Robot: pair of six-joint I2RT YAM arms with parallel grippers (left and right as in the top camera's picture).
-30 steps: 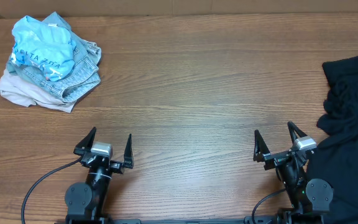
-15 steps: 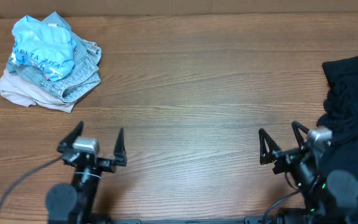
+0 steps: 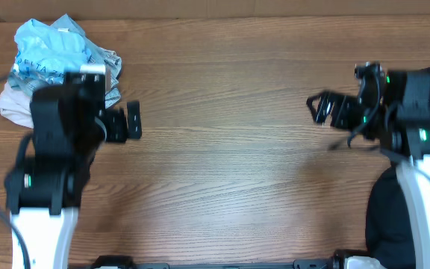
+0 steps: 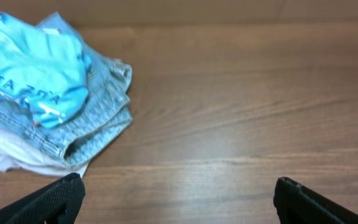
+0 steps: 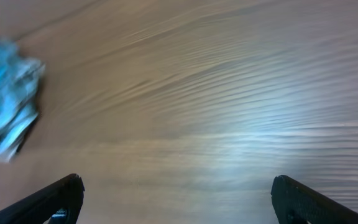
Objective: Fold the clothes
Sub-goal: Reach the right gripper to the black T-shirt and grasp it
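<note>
The black T-shirts lie at the table's right edge. My raised right arm hides most of them, and dark fabric [image 3: 381, 218] shows at the bottom right. My right gripper [image 3: 327, 109] is open and empty, held high over bare wood left of the black pile. In the right wrist view [image 5: 176, 200] only wood lies between its fingers. My left gripper [image 3: 125, 123] is open and empty, held high just right of a pile of other clothes. In the left wrist view [image 4: 179, 200] its fingers frame bare wood.
A pile of other clothes [image 3: 54, 46], made up of a light blue printed shirt, denim and a pale cloth, sits at the back left. It also shows in the left wrist view [image 4: 39, 93] and, blurred, in the right wrist view [image 5: 5, 118]. The wooden table [image 3: 230, 149] spreads between the arms.
Both arms have lifted from the front edge and swung toward the back of the table. The left went toward the coloured pile, the right gripper over bare wood left of the black shirts. Both grippers stay open.
</note>
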